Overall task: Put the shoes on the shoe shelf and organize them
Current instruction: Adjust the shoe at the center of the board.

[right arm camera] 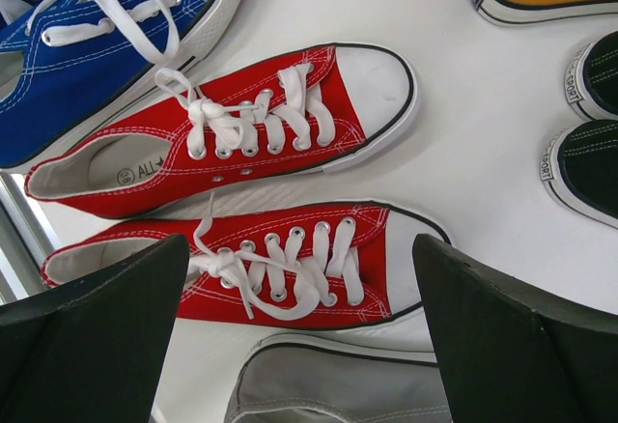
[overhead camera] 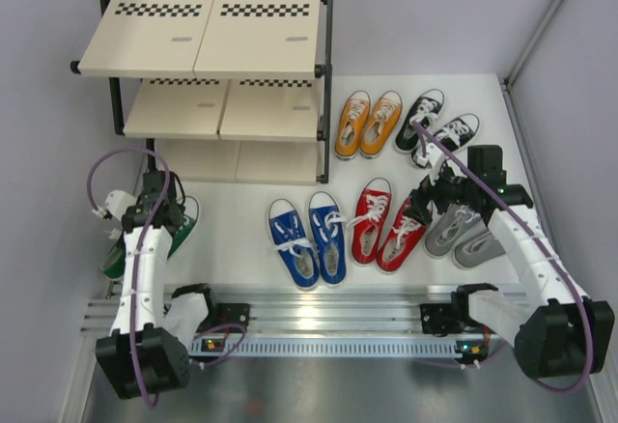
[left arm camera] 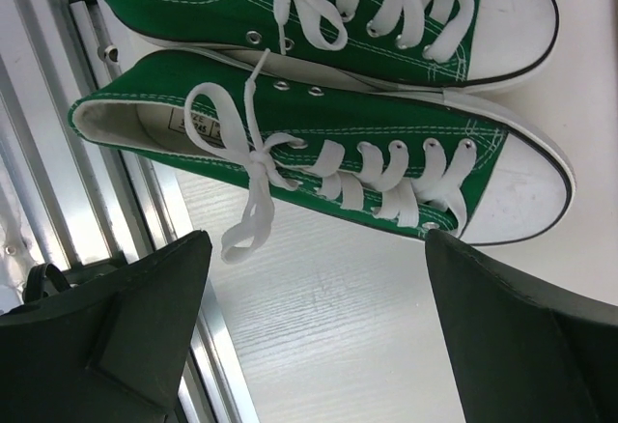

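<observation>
both grippers wide open, all shoes off the shelf

the left gripper (left arm camera: 314,278) hangs with its jaws spread wide and empty above the green pair (left arm camera: 319,104), which lies on the table (overhead camera: 251,201) in front of the shoe shelf (overhead camera: 217,32), by its left corner. the right gripper (right arm camera: 299,249), just as wide and empty, hovers over the red pair (right arm camera: 280,133), in front of the shelf and off to its right. the blue pair (overhead camera: 307,239) lies in front of the shelf's right end. the orange pair (overhead camera: 367,124) sits just beside the shelf's right side, with the black pair (overhead camera: 439,126) further right. the grey pair (overhead camera: 463,235) is farthest from the shelf, front right.
</observation>
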Controlling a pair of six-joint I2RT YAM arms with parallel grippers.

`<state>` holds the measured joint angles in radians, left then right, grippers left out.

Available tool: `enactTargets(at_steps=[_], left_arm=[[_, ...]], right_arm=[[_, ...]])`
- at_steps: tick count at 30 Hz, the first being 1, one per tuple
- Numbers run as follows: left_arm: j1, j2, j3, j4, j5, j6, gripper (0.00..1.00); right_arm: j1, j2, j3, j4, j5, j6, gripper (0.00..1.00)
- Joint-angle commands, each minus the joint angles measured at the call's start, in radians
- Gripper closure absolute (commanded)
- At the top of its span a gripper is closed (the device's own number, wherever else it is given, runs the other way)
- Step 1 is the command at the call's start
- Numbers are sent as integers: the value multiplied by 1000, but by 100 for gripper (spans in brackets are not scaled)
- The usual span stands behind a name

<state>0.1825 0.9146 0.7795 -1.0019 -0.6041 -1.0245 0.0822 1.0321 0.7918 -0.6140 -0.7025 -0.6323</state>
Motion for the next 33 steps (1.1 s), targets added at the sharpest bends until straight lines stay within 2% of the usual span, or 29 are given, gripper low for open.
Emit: enactTargets(at_steps=[1,11,22,26,28,33], left_arm=[[29,3,-6,22,-38,-19,2],[67,136,-37,104,-54,4,3],[80,133,-56,215,-57,158,3],[83,109,-48,259,-23,253,2],[95,101,-83,299,39,279,2],[179,194,-79,324,176,299,7]], right_arm=[[-7,8,4,34,-29,-12,1],[-15,-10,-6,37,-28,-17,1],[-15,-26,-17,45,-40,-33,1],[-15,-30,-19,49,-41,-40,0],[-15,-32,-17,48,-43,-40,1],[-15,-44,-14,46,-40,-44,1]])
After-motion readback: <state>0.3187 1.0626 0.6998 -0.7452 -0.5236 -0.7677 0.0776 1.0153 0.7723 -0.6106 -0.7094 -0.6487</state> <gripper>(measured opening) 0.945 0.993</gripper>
